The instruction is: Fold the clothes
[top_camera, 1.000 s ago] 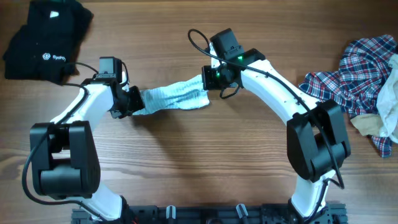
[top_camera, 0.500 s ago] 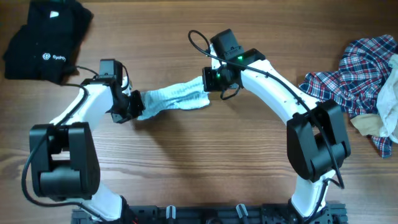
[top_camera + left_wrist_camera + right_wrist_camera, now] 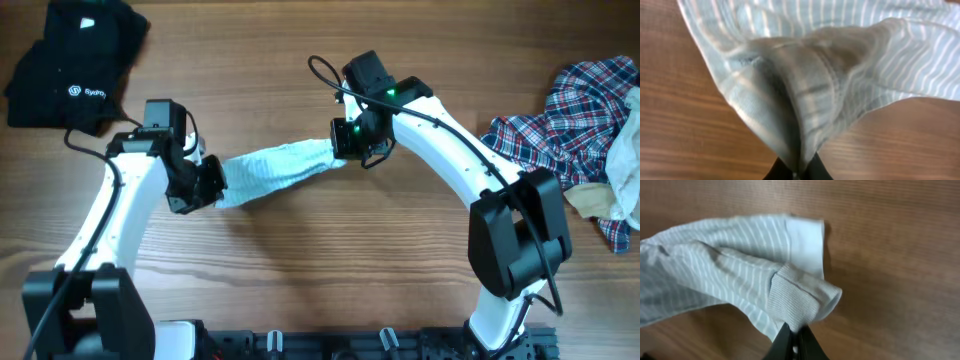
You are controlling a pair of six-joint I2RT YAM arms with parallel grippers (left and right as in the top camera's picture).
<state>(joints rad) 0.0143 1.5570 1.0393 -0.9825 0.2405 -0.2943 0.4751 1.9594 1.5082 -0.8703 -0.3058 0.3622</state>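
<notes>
A light blue striped garment [image 3: 272, 168] hangs stretched between my two grippers above the wooden table. My left gripper [image 3: 207, 183] is shut on its left end, and the cloth bunches into the jaws in the left wrist view [image 3: 799, 170]. My right gripper [image 3: 342, 141] is shut on its right end, pinching a ribbed cuff [image 3: 796, 302] in the right wrist view [image 3: 796, 336]. The garment [image 3: 840, 65] sags a little lower at the left end.
A folded black garment [image 3: 75, 62] with a white logo lies at the back left. A pile with a red-blue plaid shirt [image 3: 570, 110] and a beige cloth [image 3: 618, 185] lies at the right edge. Bare wood table [image 3: 330, 260] lies in front.
Both grippers have moved toward the front. The garment is now stretched straighter between them.
</notes>
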